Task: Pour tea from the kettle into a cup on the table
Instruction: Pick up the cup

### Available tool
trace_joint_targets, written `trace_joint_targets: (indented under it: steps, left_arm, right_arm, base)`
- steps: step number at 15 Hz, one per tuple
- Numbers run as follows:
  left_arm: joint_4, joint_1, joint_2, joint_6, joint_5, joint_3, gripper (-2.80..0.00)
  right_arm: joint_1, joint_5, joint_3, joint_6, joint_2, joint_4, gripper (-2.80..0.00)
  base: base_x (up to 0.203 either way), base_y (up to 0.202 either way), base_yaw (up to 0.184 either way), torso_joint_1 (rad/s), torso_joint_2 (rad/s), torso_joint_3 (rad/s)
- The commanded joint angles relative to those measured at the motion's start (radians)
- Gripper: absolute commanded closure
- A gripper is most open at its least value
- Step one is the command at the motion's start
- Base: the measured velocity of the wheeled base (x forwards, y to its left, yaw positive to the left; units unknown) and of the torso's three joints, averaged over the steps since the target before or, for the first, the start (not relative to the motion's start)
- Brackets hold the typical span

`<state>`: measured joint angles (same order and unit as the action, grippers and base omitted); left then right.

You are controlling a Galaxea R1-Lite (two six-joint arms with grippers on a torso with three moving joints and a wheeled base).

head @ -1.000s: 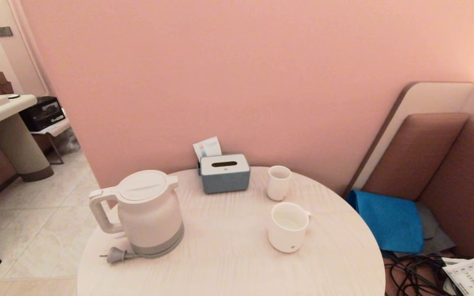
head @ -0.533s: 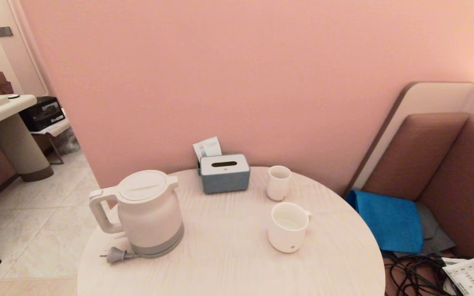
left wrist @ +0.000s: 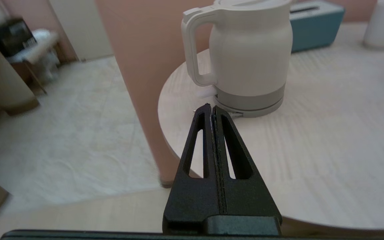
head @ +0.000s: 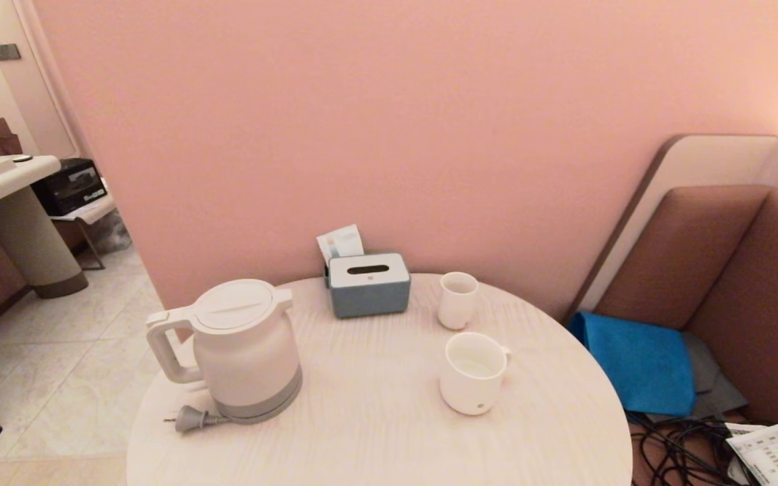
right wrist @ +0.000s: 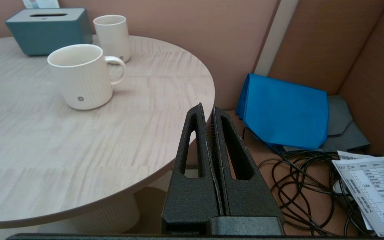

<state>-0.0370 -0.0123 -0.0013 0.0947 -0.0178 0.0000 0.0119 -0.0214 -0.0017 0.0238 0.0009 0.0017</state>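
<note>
Head view: large white plastic kettle (head: 244, 347) upright on round pale wood-grain table (head: 375, 432); likely heavy, smooth-walled; loop handle (head: 165, 354) best hold. Left tool (left wrist: 211, 108) and right tool (right wrist: 206, 107) both pressed together, empty.

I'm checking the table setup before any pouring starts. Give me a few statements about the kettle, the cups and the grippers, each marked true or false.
1. The kettle stands upright on the table with its lid closed. True.
2. The left gripper is clamped on the kettle's handle. False: it is shut on nothing, short of the kettle.
3. The cup with the handle sits nearer the robot than the smaller handleless cup. True.
4. The right gripper holds the cup. False: it is shut on nothing, beside the table's edge.
5. The tissue box lies between the kettle and the cup. False: it sits at the table's far side, near the wall.
</note>
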Motion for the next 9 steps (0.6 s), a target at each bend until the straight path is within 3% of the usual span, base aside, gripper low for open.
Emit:
trace_joint_targets:
  steps: [1,6,9]
  left_arm:
    - [-0.003,0.000,0.001,-0.015,0.002,0.000,0.00]
    - [-0.003,0.000,0.001,0.000,-0.001,0.000,0.00]
    - [-0.003,0.000,0.001,-0.006,-0.005,0.000,0.00]
  right_arm:
    - [0.000,0.000,0.000,0.001,0.001,0.000,0.00]
    - [0.000,0.000,-0.039,0.015,0.004,-0.049,0.00]
    - [0.002,0.020,-0.261,0.029,0.171,-0.067,0.00]
  base:
    - [0.000,0.000,0.000,0.000,0.00,0.000]
    - [0.000,0.000,0.000,0.000,0.00,0.000]
    - [0.000,0.000,0.000,0.000,0.00,0.000]
